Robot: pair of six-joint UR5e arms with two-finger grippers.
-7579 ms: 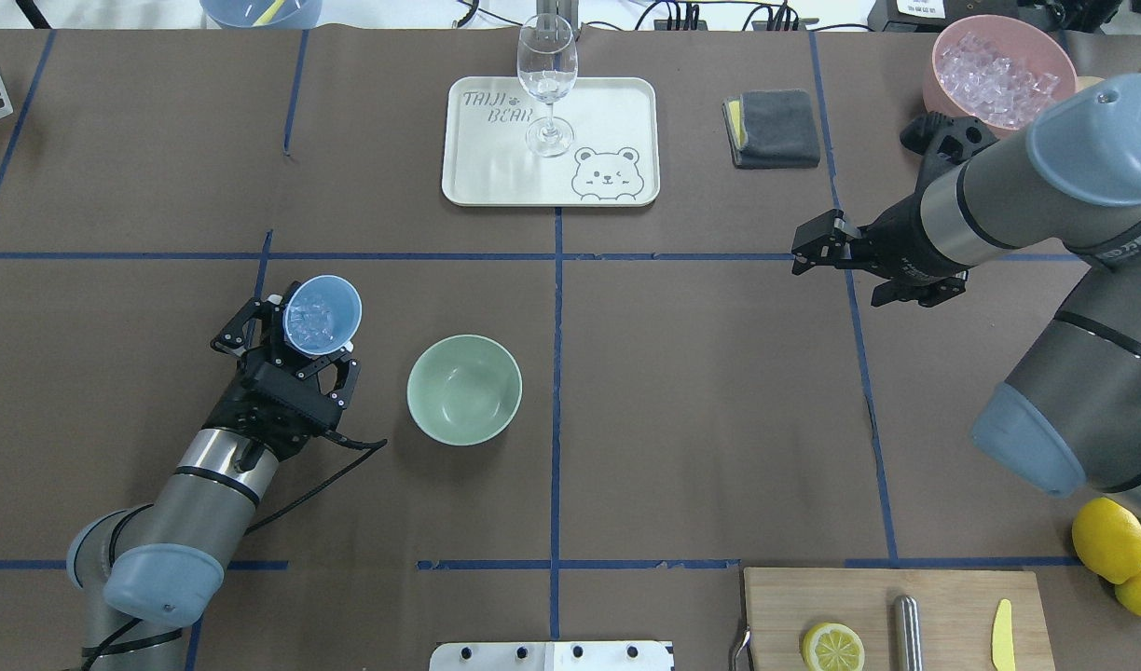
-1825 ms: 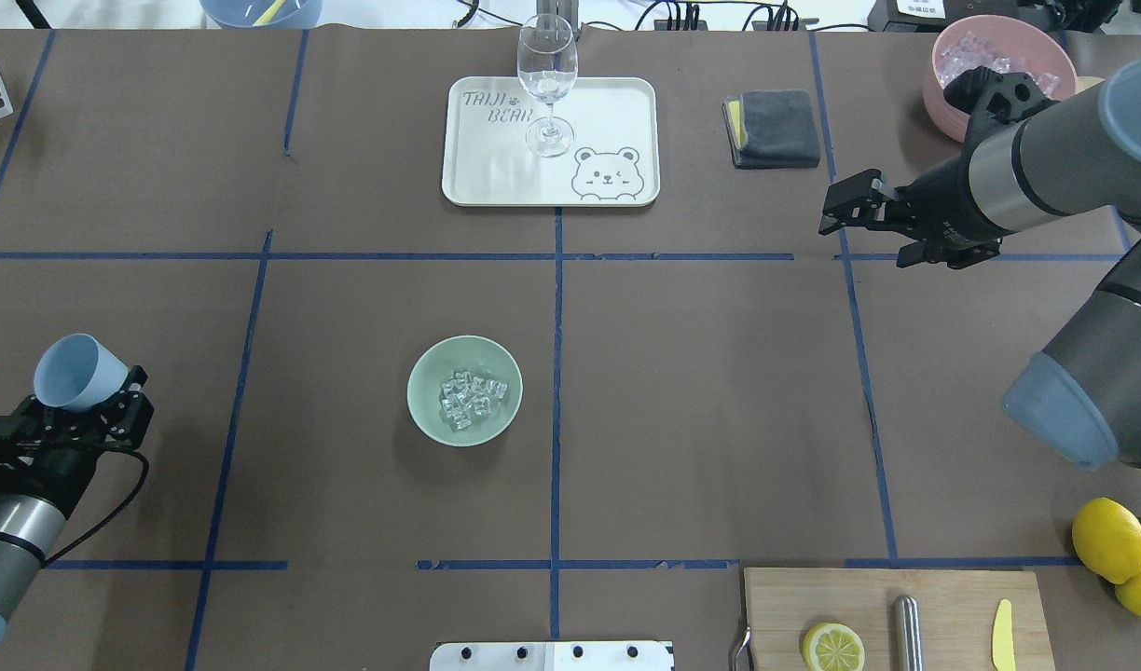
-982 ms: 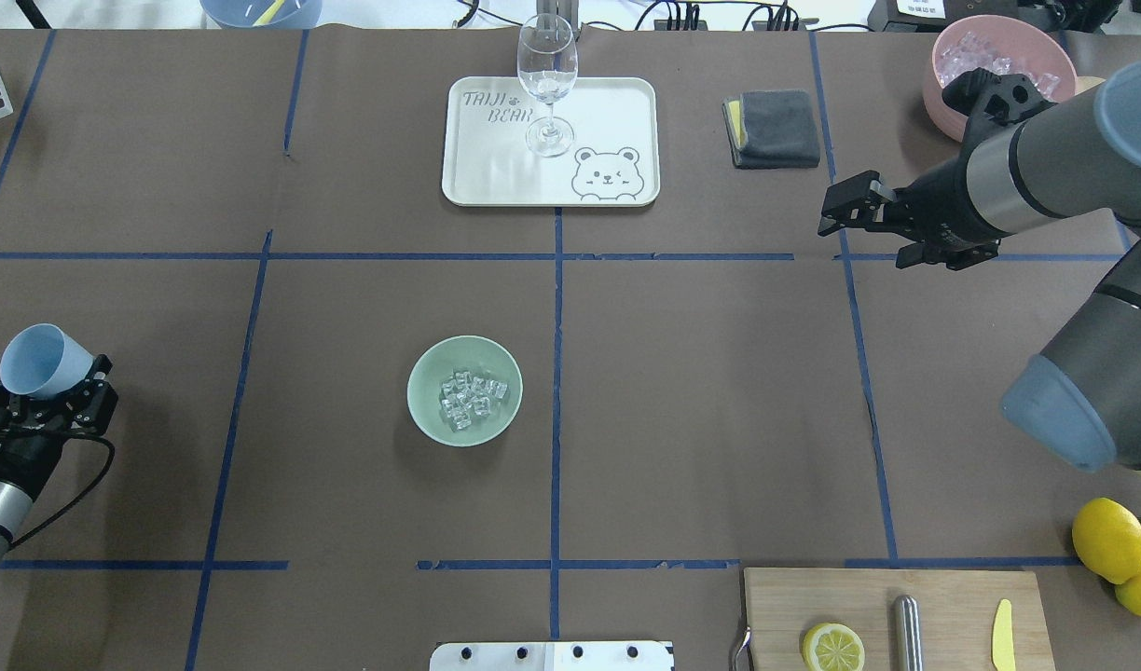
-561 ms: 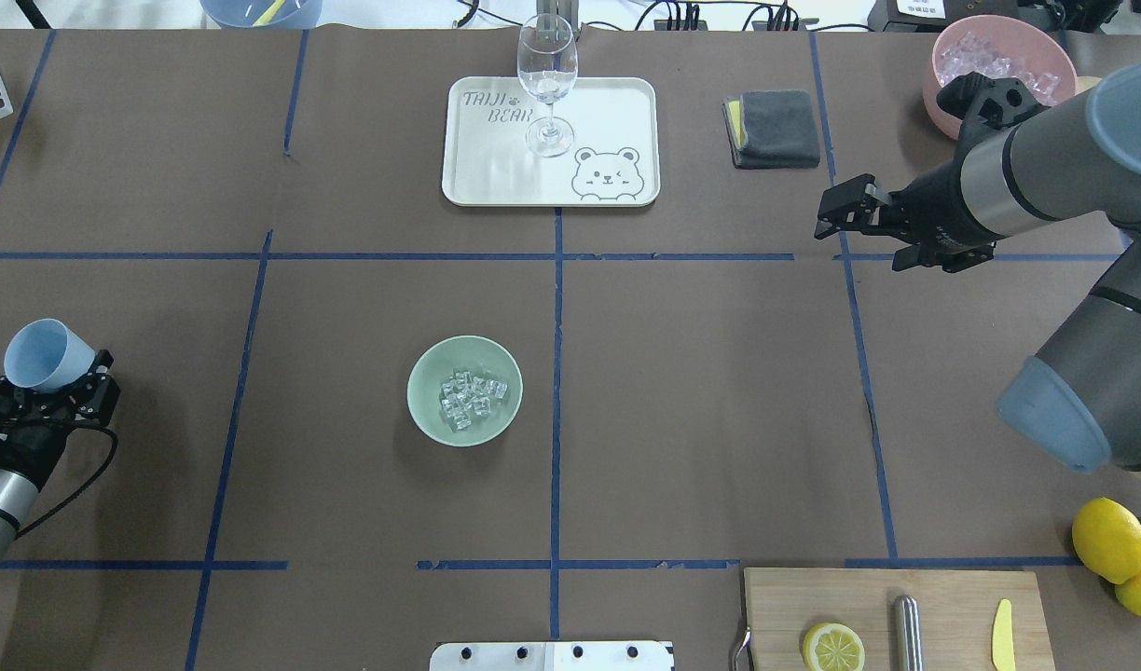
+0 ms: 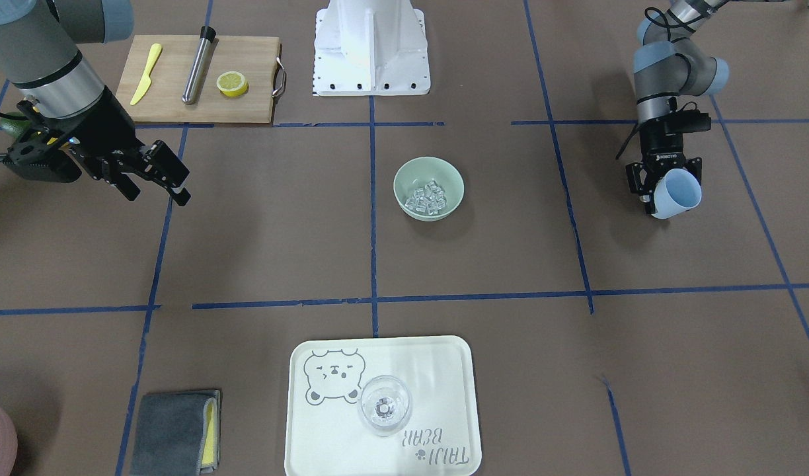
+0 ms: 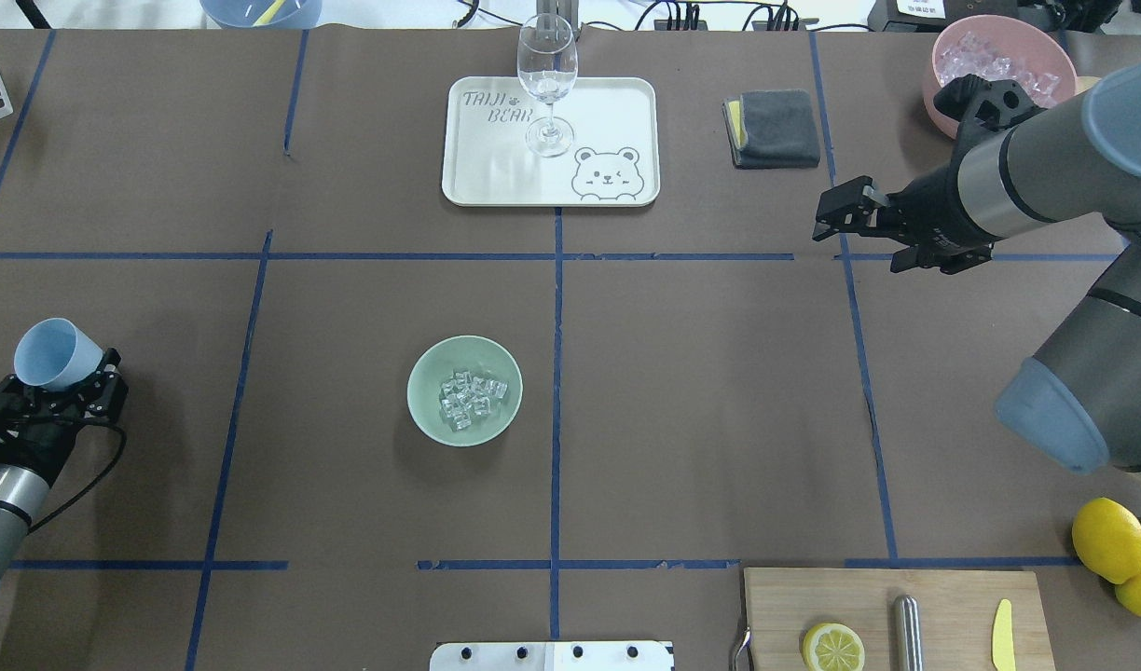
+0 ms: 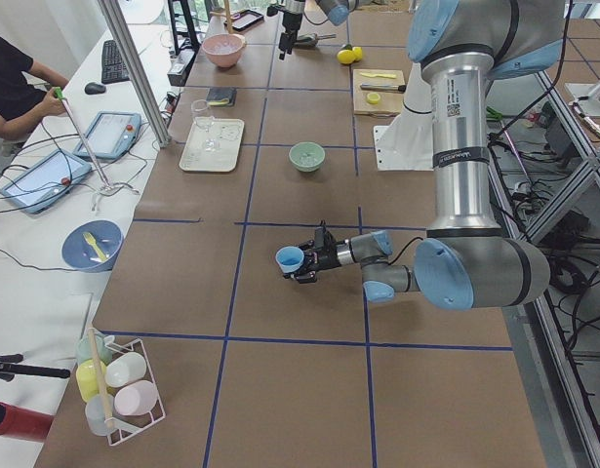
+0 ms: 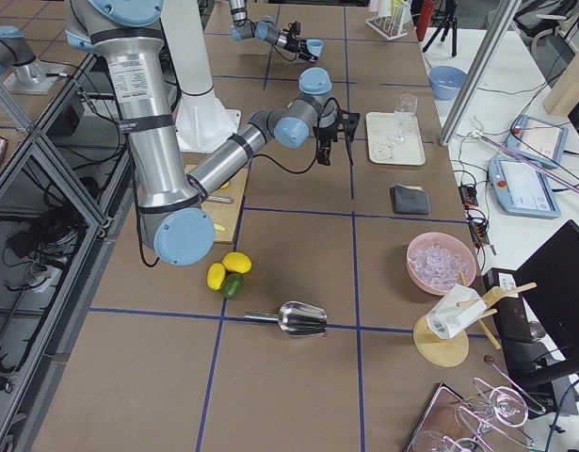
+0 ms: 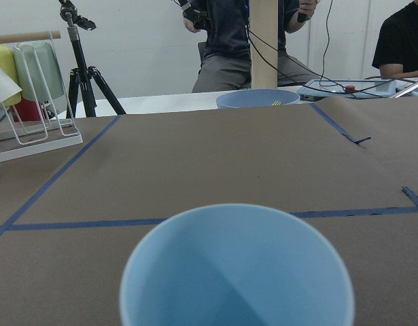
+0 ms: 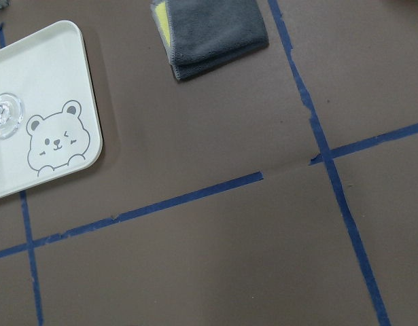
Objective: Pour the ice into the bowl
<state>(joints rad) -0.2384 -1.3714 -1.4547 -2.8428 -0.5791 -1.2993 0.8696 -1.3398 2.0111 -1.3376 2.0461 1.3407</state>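
Note:
The pale mint-green bowl [image 6: 431,415] stands left of the table's middle, but slightly right of the middle in the front-facing view [image 5: 404,178]. A small heap of clear ice cubes [image 6: 472,398] lies inside it [image 5: 429,196]. My left gripper [image 6: 67,380] is far out at the table's left edge, shut on a light blue cup [image 6: 48,354]. The cup is tilted, and in the left wrist view [image 9: 236,272] it looks empty. My right gripper [image 6: 836,214] hangs open and empty above the table at the back right [image 5: 156,185].
A pink bowl [image 6: 939,93] of ice sits at the back right, partly behind my right arm. A grey cloth [image 6: 774,128] and a white tray [image 6: 617,112] with a wine glass [image 6: 546,79] are at the back. A cutting board [image 6: 785,596] and lemons [image 6: 1108,539] are at the front right.
Earlier the cup held ice beside the empty bowl; now the ice lies in the bowl and the cup is far left. In the last second the cup drifted slightly right.

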